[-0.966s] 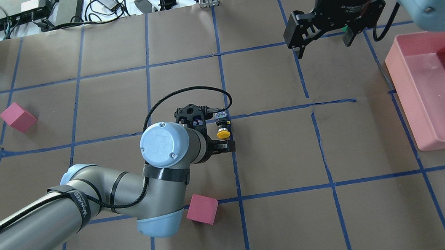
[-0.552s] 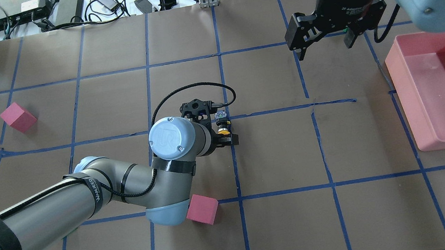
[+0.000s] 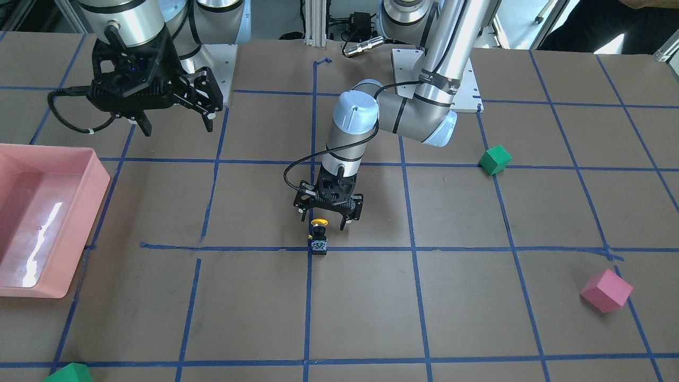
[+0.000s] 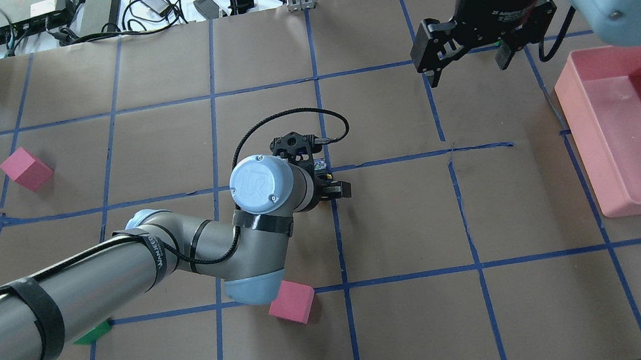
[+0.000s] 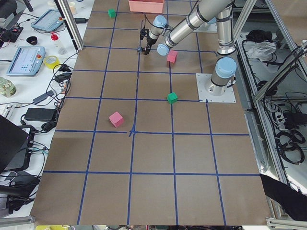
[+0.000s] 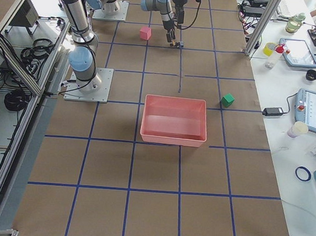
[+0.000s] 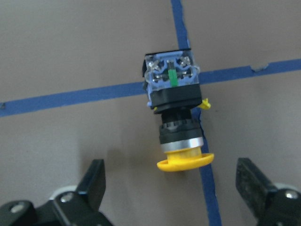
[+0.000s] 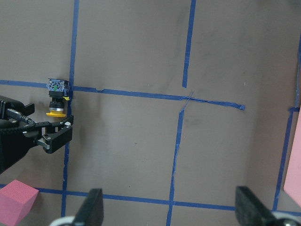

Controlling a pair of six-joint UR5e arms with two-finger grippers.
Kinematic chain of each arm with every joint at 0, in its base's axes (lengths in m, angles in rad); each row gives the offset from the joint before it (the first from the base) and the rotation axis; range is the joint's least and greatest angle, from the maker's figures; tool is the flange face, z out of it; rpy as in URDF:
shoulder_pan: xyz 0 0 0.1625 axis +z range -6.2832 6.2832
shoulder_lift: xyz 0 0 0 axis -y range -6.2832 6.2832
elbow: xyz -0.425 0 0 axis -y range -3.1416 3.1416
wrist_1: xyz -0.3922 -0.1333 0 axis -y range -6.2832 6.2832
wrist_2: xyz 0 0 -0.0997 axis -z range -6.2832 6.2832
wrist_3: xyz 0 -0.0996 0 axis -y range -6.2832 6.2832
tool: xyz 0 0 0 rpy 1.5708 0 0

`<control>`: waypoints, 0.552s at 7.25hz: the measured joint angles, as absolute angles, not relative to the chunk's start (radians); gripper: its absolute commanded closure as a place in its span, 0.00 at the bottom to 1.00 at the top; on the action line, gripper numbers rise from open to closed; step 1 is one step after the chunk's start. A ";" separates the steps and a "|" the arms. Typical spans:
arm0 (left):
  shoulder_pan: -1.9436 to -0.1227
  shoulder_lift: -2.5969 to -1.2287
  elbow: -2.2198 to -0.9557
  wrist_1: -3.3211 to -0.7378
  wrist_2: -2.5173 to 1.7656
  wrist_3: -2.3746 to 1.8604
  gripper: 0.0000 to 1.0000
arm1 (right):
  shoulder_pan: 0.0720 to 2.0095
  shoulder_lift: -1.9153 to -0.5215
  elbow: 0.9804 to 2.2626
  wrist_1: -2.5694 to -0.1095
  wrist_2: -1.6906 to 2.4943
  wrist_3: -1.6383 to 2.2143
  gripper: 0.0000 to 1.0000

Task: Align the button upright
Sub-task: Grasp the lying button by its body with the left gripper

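The button (image 7: 175,113) lies on its side on a blue tape crossing, with its yellow cap (image 3: 318,222) toward the robot and its grey block base away from it. My left gripper (image 7: 173,186) is open and low over the table. Its fingers (image 7: 94,181) stand wide on either side of the cap without touching it. In the overhead view the left wrist hides most of the button (image 4: 321,166). My right gripper (image 4: 466,67) is open and empty, high over the far right of the table. The button also shows in its wrist view (image 8: 56,95).
A pink tray (image 4: 575,124) stands at the right edge. One pink cube (image 4: 291,301) lies by the left elbow, another (image 4: 26,169) at far left. A green cube (image 3: 495,159) lies under the left arm, and a second green cube (image 3: 69,374) is at the far edge.
My left arm has moved forward, away from the robot, bringing the open fingers alongside the button's cap; the wrist now covers the cap in the overhead view. The button and right gripper have stayed in place.
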State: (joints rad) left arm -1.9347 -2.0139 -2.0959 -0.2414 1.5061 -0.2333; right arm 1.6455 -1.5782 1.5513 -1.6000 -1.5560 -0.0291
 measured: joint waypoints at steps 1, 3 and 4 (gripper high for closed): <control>-1.935 -2.026 -2.084 -0.239 1.506 -0.233 0.48 | 1.646 -1.578 1.552 -1.600 -1.554 -0.029 0.00; -1.939 -2.034 -2.077 -0.242 1.497 -0.235 1.00 | 1.646 -1.577 1.556 -1.606 -1.552 -0.029 0.00; -1.943 -2.034 -2.076 -0.255 1.493 -0.239 1.00 | 1.645 -1.577 1.558 -1.607 -1.553 -0.029 0.00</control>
